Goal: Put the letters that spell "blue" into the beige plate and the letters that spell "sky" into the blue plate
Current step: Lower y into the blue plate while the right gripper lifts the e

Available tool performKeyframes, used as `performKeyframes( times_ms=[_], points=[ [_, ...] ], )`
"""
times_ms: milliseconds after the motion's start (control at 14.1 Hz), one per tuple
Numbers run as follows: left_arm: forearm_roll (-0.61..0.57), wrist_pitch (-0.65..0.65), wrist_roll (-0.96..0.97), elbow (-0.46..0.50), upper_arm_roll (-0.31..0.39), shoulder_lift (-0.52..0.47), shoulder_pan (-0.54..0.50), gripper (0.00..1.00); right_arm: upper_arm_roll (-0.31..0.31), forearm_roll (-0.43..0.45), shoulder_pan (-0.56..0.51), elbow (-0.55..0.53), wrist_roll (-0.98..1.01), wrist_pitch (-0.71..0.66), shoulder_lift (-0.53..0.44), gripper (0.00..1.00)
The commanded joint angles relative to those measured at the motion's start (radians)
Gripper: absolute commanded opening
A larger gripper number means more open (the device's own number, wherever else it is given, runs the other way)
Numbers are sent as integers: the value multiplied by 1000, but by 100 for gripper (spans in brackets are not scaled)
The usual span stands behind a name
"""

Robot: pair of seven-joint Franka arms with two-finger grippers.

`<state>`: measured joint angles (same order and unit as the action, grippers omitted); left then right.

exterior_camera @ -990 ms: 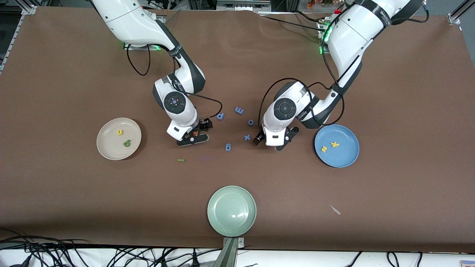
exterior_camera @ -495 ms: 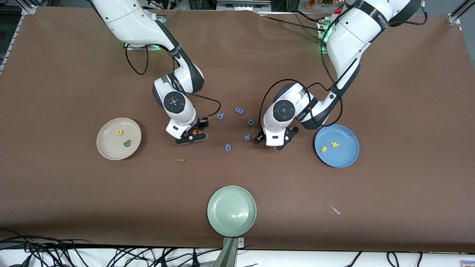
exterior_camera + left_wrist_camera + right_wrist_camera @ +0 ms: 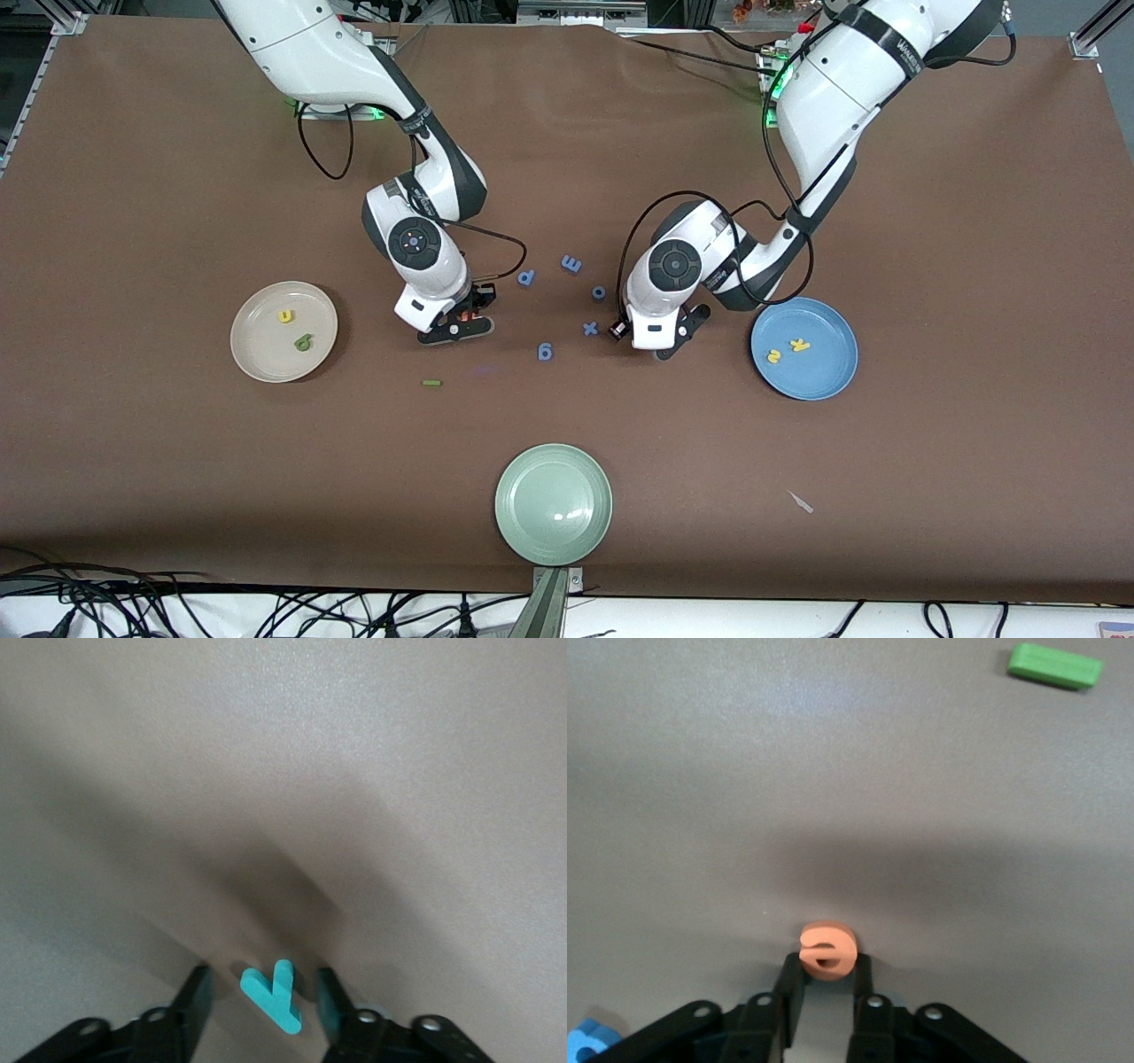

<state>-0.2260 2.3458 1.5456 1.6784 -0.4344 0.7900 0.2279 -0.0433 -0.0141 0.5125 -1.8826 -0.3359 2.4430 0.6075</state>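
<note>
Brown cloth covers the surface [image 3: 177, 496], and three round plates lie on it: one beige plate [image 3: 257, 354], one blue plate [image 3: 828, 377] and one pale green plate [image 3: 554, 503] nearest to the front camera. I count five blue foam pieces [image 3: 545, 352] loose in the middle between the two arms.

From the letters of "blue", two are in the beige plate: the yellow u [image 3: 285, 315] and the green b [image 3: 304, 342]. The thin green l [image 3: 431, 383] lies alone on the cloth, nearer to the front camera than the right pincer [image 3: 456, 326]. The orange e [image 3: 827, 950] is pinched between the fingertips of the right pincer, which are pressed on its sides, low at the cloth.

From the letters of "sky", the yellow s [image 3: 773, 356] and the yellow k [image 3: 800, 346] lie in the blue plate. The teal y [image 3: 275, 994] lies on the cloth between the fingers of the left pincer [image 3: 264, 999], which are partly spread with a small gap on each side, not touching it. This pincer is down at the cloth, beside the blue plate.

The pale green plate holds nothing.
</note>
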Motion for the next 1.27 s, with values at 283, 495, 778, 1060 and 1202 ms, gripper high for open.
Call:
performKeyframes(
  times_ms=[283, 495, 778, 1060, 1202],
  points=[
    [-27, -13, -4, -5, 9, -11, -5, 7, 98, -12, -8, 42, 116, -145, -87, 19],
    [-27, -72, -74, -16, 5, -66, -41, 5, 169, -12, -9, 45, 234, -211, -112, 21],
    [-18, -253, -386, -45, 0, -150, -134, 5, 163, -58, -6, 105, 215, -203, -81, 99],
    [-18, -359, -749, -46, 2, -210, -254, 6, 160, -139, 0, 160, 206, -200, -36, 100],
    [-18, -390, -885, -43, 2, -212, -300, 6, 157, -142, 23, 197, 143, -194, 7, 100]
  ],
)
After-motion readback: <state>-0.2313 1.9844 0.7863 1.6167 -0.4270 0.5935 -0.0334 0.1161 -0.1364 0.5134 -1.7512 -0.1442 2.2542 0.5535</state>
